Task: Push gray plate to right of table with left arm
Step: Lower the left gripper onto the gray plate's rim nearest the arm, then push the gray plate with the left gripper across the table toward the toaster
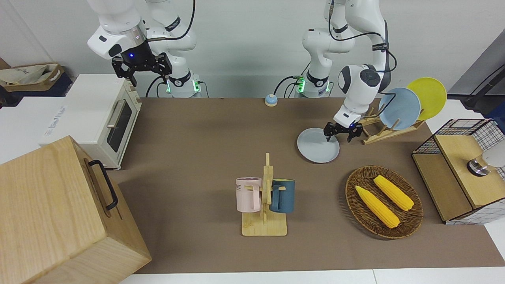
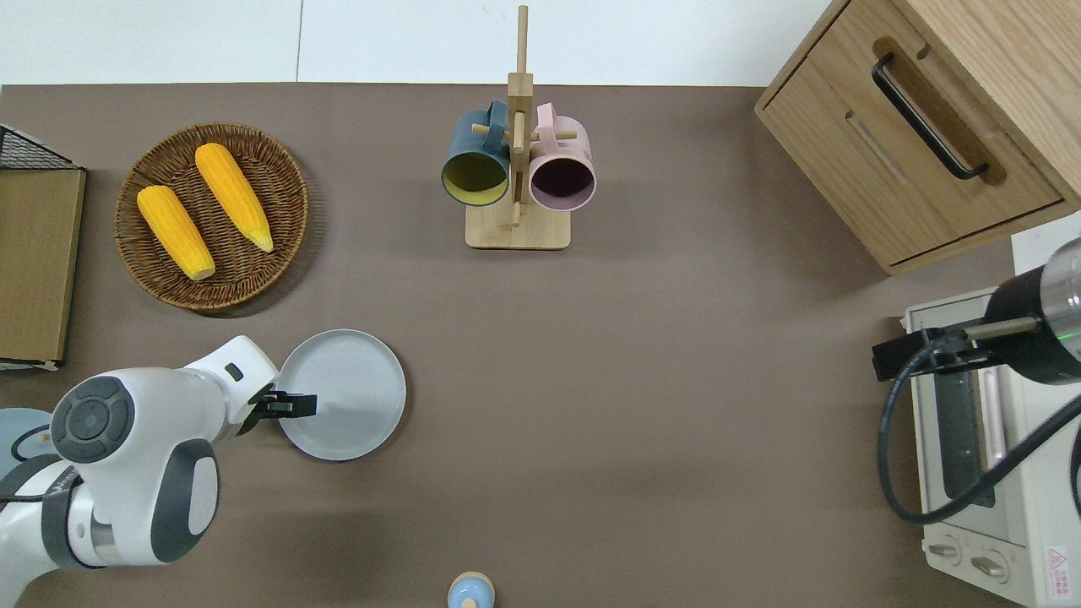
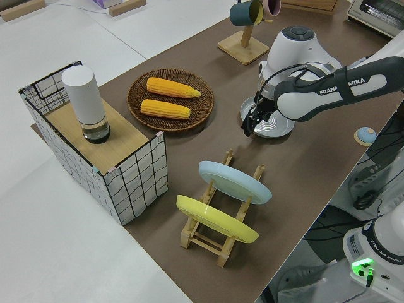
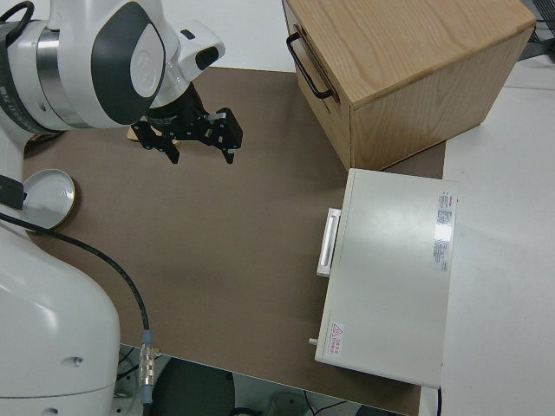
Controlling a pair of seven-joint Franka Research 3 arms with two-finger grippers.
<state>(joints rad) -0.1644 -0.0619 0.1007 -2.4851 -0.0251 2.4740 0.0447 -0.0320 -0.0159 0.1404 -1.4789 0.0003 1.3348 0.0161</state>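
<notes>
Right now the gray plate (image 2: 342,394) lies flat on the table (image 2: 642,380) toward the left arm's end, nearer to the robots than the corn basket (image 2: 212,216), with the left gripper (image 2: 285,405) low at its rim on the side facing that end, its fingers spread apart and holding nothing. Pushed off-centre, the plate may spin away, or a fingertip may ride onto the low rim and slip. The right arm is parked, its gripper (image 1: 142,68) open.
</notes>
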